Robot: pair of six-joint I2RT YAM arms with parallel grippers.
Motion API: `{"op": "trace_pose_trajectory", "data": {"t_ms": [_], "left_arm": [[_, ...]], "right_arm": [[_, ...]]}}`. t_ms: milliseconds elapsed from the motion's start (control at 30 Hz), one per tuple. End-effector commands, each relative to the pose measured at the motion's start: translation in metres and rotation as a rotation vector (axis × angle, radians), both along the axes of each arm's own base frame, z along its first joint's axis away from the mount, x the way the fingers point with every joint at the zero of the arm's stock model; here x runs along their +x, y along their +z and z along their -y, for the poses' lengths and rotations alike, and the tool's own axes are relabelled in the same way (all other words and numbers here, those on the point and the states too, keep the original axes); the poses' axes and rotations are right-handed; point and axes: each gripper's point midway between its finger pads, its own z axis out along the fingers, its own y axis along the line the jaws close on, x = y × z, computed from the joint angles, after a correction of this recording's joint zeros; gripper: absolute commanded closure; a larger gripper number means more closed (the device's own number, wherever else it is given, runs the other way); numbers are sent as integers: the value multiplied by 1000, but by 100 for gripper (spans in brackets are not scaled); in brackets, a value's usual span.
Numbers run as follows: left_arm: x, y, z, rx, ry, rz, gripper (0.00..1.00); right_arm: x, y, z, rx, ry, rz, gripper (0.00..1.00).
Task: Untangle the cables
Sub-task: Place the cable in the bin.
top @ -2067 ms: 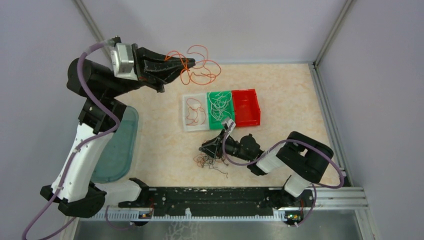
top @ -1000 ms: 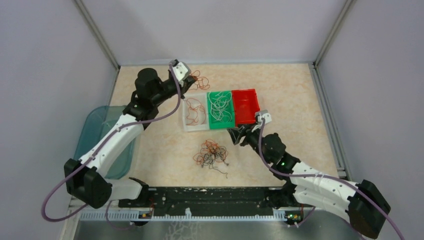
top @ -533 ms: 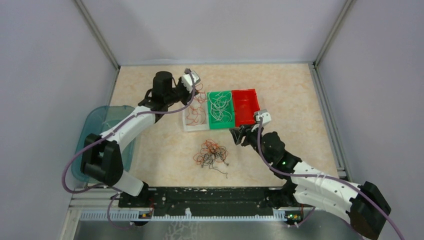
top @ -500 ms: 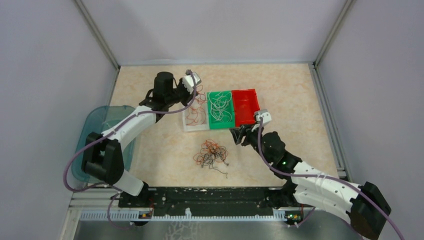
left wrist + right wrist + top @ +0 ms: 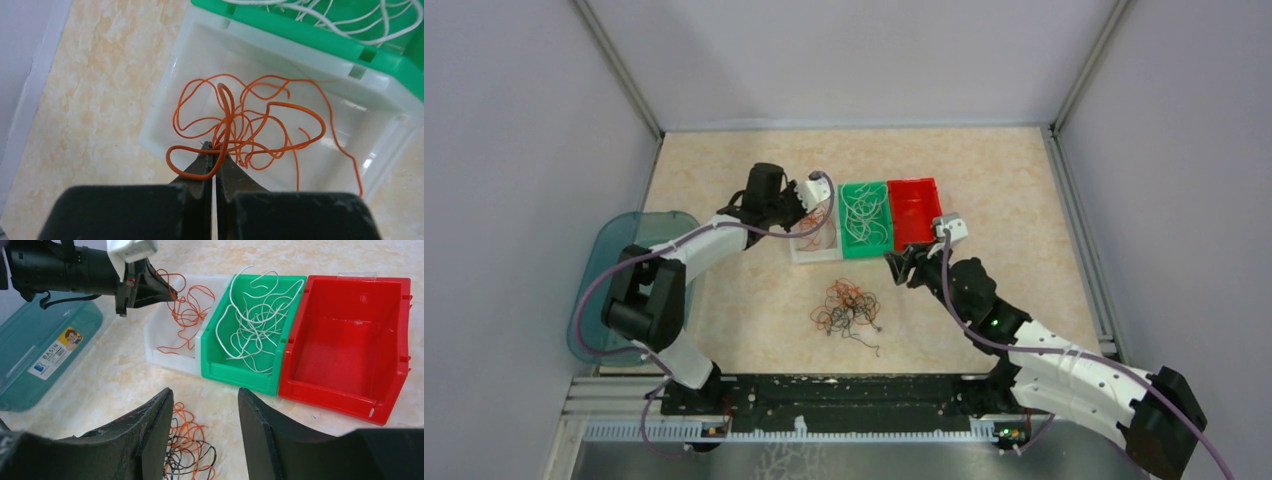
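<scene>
Orange cables [image 5: 226, 115] in white bin [image 5: 172, 95], tight in left tool [image 5: 215, 150]; white cables [image 5: 248, 320] in green bin [image 5: 240, 377]; right tool [image 5: 205, 392] half-spread, empty.

The left arm stretches forward, left fingers [image 5: 200, 172] pinched on an orange cable [image 5: 229, 117]; the right arm extends, right fingers [image 5: 150, 430] parted, empty.

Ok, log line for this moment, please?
left gripper shut on orange cable, over white bin | right gripper open, empty, in front of green bin | tangled pile on table
</scene>
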Motion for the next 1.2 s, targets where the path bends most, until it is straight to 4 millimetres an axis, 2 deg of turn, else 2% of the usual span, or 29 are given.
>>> {"op": "trace_pose_trajectory", "data": {"t_ms": [0,100,233,400,500,700,767,867,967,1067,1167], "left_arm": [[12,-15,-11,161,-34,90,99],[15,-25,-8,231,-53,113,99],[14,-34,0,246,-72,80,91],[12,-34,9,265,-103,74,46],[13,-20,12,253,-111,79,27],[4,29,20,201,-177,94,12],[-4,44,24,184,-221,82,2],[-21,63,32,142,-313,17,0],[-31,72,32,114,-351,-44,0],[-34,68,25,118,-335,-70,0],[-23,59,14,78,-206,-101,1]], "right_arm": [[5,34,-2,45,-5,55,49],[5,36,-2,49,-4,51,49],[4,33,-2,39,-4,36,50],[2,33,1,36,-8,31,50],[1,34,5,35,-14,32,50],[0,37,6,34,-13,38,50],[-1,38,5,36,-9,38,50],[-1,37,4,33,-4,35,50],[0,37,3,33,-2,32,50],[0,36,2,35,-1,27,50],[0,36,2,33,1,24,50]]}}
